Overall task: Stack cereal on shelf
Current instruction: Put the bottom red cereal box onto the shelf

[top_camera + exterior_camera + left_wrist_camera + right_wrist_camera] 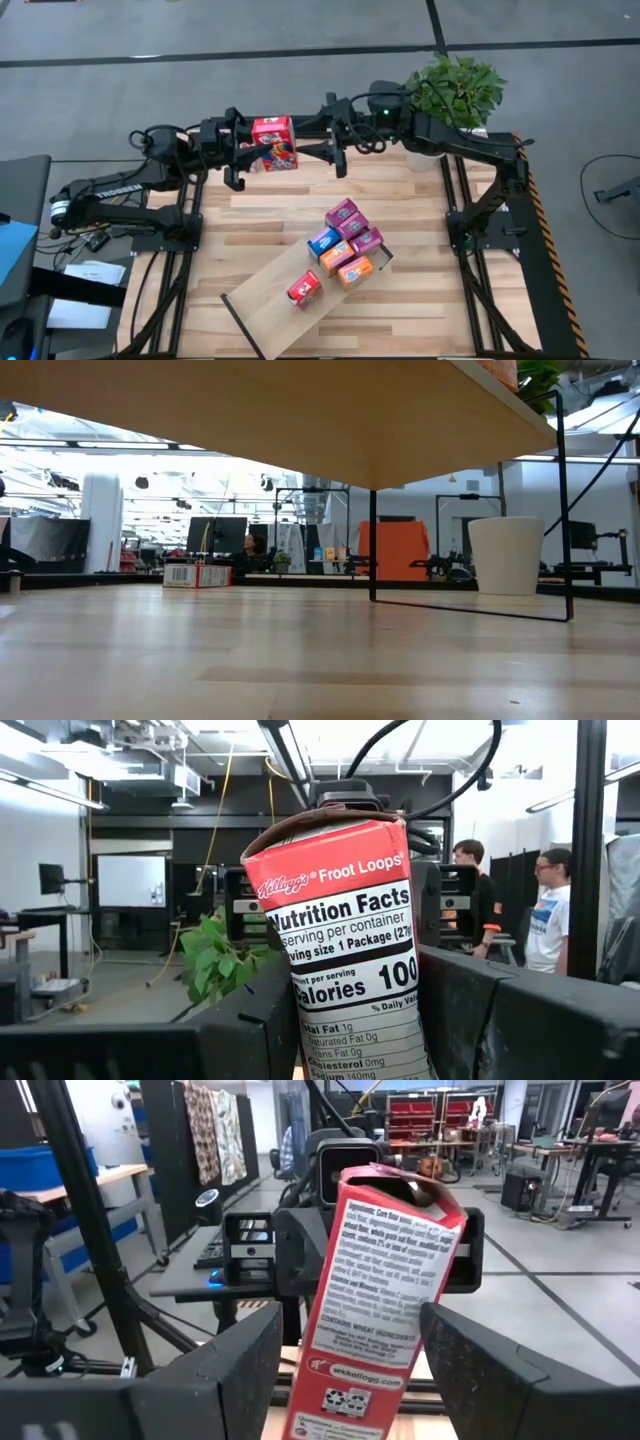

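Observation:
A red cereal box (272, 143) is held high over the table's far edge, with my left gripper (248, 146) shut on it. My right gripper (312, 148) is open; it comes level from the right, and its fingers stand on either side of the box (375, 1300) without plainly touching it. The shelf (270, 295), a pale board, lies slanted on the table's near middle. Several more cereal boxes (345, 240) are clustered on its right end, and one red box (304, 288) stands apart. My left gripper pinches the box's lower part (305, 1030) between its two fingers, one on each broad face. The narrow nutrition panel faces back along the fingers. The fingers come about level from the table's left. The box stands nearly upright, top flap open, lifted clear of the table.
A potted plant (455, 85) in a white pot (505, 555) stands at the table's far right corner, close behind my right arm. In the low view the shelf's underside (300, 420) and its black legs (372, 545) fill the top. People stand in the room beyond.

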Available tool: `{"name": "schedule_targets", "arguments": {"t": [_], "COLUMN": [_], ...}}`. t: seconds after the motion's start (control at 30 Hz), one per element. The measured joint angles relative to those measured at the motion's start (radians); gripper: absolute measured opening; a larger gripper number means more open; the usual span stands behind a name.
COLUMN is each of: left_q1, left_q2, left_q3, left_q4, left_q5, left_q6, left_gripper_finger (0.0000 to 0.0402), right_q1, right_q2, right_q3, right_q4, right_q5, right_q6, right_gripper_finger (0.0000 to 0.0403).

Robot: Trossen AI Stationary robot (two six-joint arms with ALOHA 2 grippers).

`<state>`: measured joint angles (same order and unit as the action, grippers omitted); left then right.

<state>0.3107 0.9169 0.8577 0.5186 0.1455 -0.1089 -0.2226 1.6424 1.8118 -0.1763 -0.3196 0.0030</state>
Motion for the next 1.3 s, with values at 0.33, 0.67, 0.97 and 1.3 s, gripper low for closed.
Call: {"name": "schedule_targets", "arguments": {"t": [0.33,0.67,0.97,1.3], "left_q1": [0.000,0.000,0.000,-0.017], "left_q2": [0.000,-0.014,-0.014,0.008], "left_q3": [0.000,0.000,0.000,-0.002], "left_q4": [0.003,0.027,0.032,0.033], "left_q5": [0.000,0.006,-0.020,-0.038], "left_q6": [0.012,0.019,0.046,0.054], "left_gripper_finger": [0.0146,0.0146,0.0146,0.0146], "right_q1": [0.000,-0.019,0.001,0.019], "right_q2": [0.001,0.001,0.018,0.058], "right_q3": [0.000,0.001,0.003,-0.001], "right_q4": [0.005,-0.004,0.016,0.005], "right_q5": [0.029,0.082,0.051,0.041], "right_q6": [0.050,0.127,0.147,0.149], "right_gripper_finger": [0.0372,0.0378,0.0375,0.0373]}}
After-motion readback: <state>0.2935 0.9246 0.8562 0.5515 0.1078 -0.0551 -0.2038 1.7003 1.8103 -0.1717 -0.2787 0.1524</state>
